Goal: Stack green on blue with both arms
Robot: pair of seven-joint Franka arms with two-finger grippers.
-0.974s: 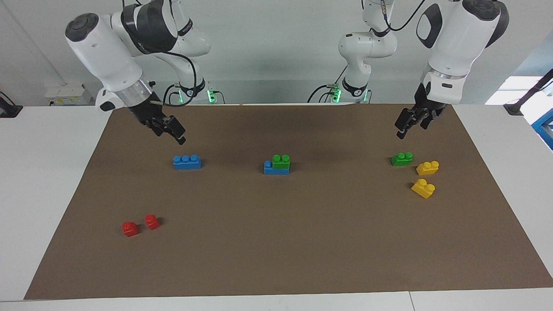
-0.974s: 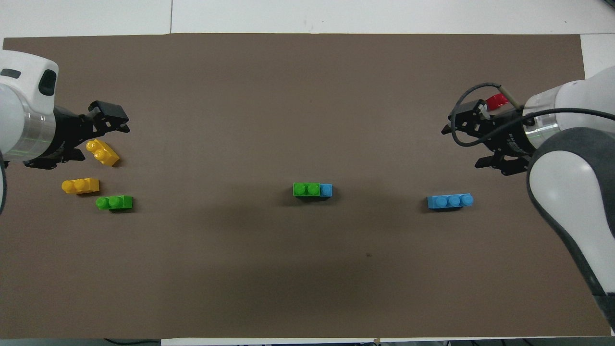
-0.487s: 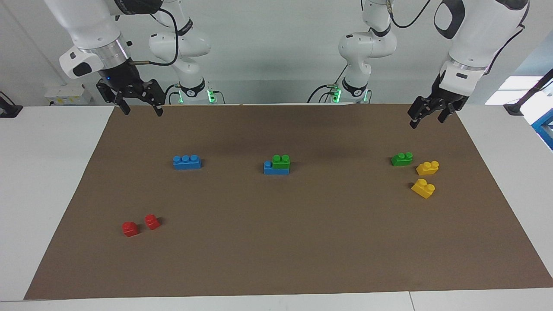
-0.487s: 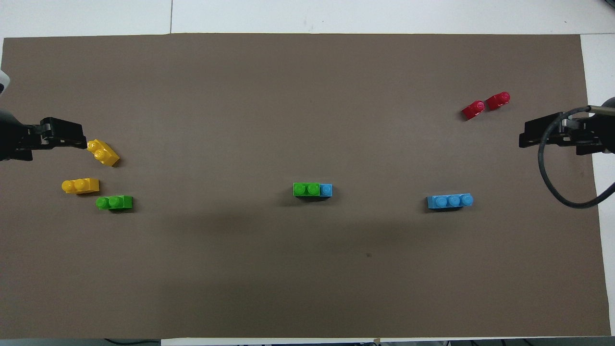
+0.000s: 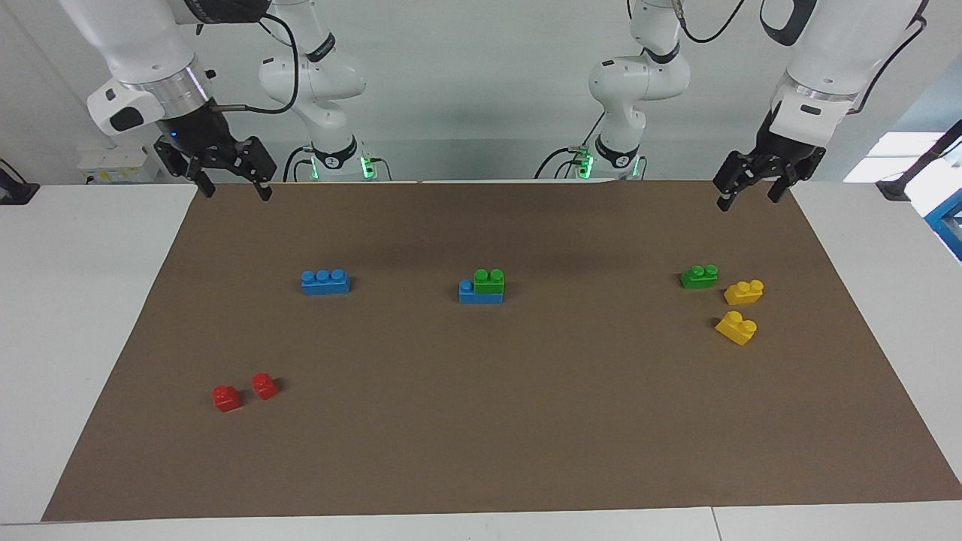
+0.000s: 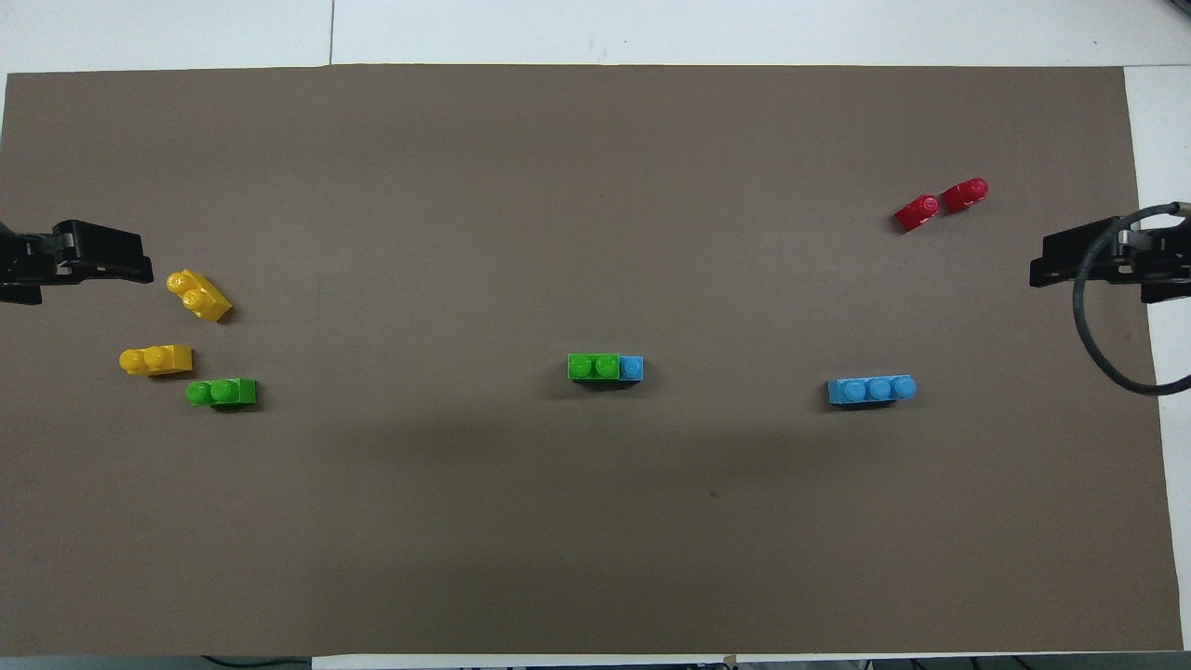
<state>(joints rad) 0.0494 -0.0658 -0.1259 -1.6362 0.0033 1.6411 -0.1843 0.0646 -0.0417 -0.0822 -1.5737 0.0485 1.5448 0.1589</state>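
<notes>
Green brick [image 5: 489,282] stacked on blue brick [image 5: 480,292] at mid-counter, second green brick [image 5: 699,276] beside two yellow bricks [image 5: 743,291] toward left arm's end, second blue brick [image 5: 325,282] lone toward right arm's end, left gripper [image 5: 745,194] and right gripper [image 5: 232,188] raised, jaws spread, empty.

Green brick [image 5: 489,282], blue brick [image 5: 467,293]

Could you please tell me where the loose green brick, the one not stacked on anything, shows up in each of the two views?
Facing view: the loose green brick lies right of centre, just up-left of the two yellow bricks.
Overhead view: the same brick lies near the left edge, just below those yellow bricks.
Shared landmark: the green-on-blue stack near the mat's middle in both views.
</notes>
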